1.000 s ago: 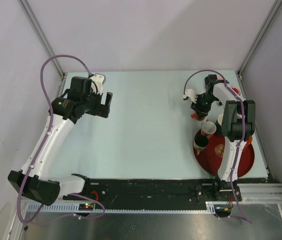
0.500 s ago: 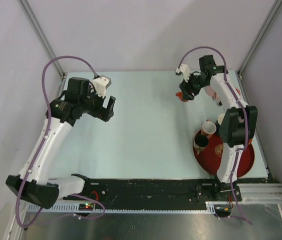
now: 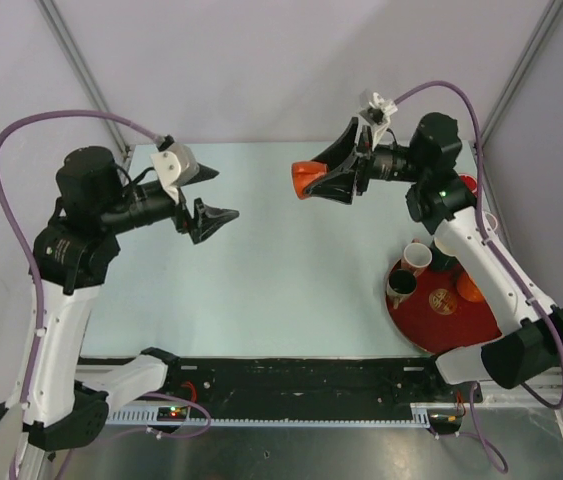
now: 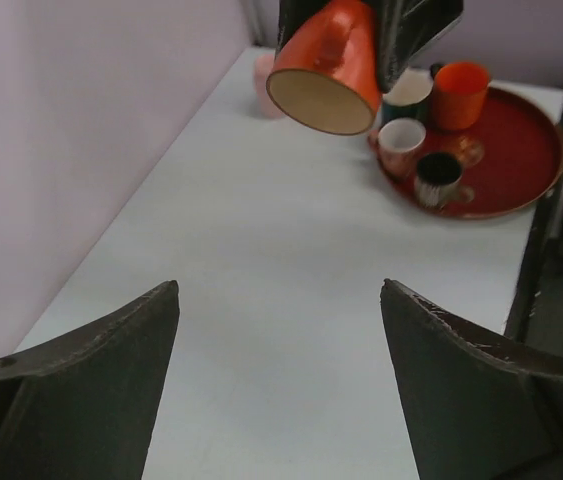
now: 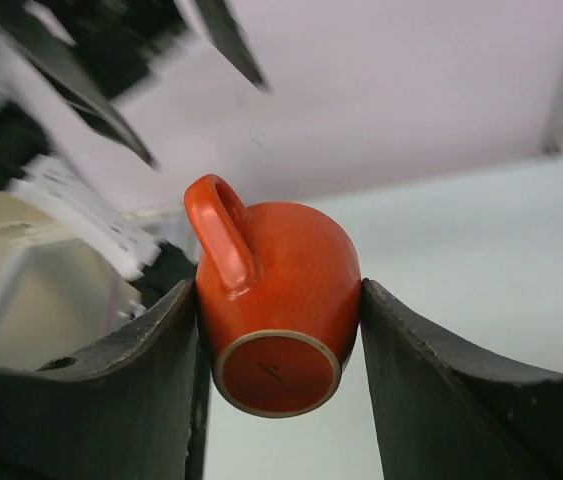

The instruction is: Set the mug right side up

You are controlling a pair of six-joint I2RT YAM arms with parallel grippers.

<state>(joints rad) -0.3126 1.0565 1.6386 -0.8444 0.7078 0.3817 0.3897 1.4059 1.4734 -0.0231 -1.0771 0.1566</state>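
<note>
An orange-red mug [image 3: 308, 179] is held high above the table, lying roughly sideways with its mouth towards the left arm. My right gripper [image 3: 333, 175] is shut on the mug. In the right wrist view the mug [image 5: 279, 305] sits between the fingers, base towards the camera and handle up-left. In the left wrist view the mug [image 4: 326, 66] shows its open pale mouth at the top. My left gripper [image 3: 219, 195] is open and empty, raised above the table's left half and pointing at the mug; its fingertips stand wide apart in its own view [image 4: 279, 300].
A round red tray [image 3: 489, 322] at the table's right near corner holds several cups, among them a pale one [image 3: 416, 258], a dark one [image 3: 401, 286] and an orange one [image 3: 468, 288]. The tray also shows in the left wrist view [image 4: 526, 150]. Enclosure walls surround the table.
My right gripper has lifted the mug up and to the left, away from the tray, and turned it sideways. My left arm has risen and swung its open gripper towards the mug.
</note>
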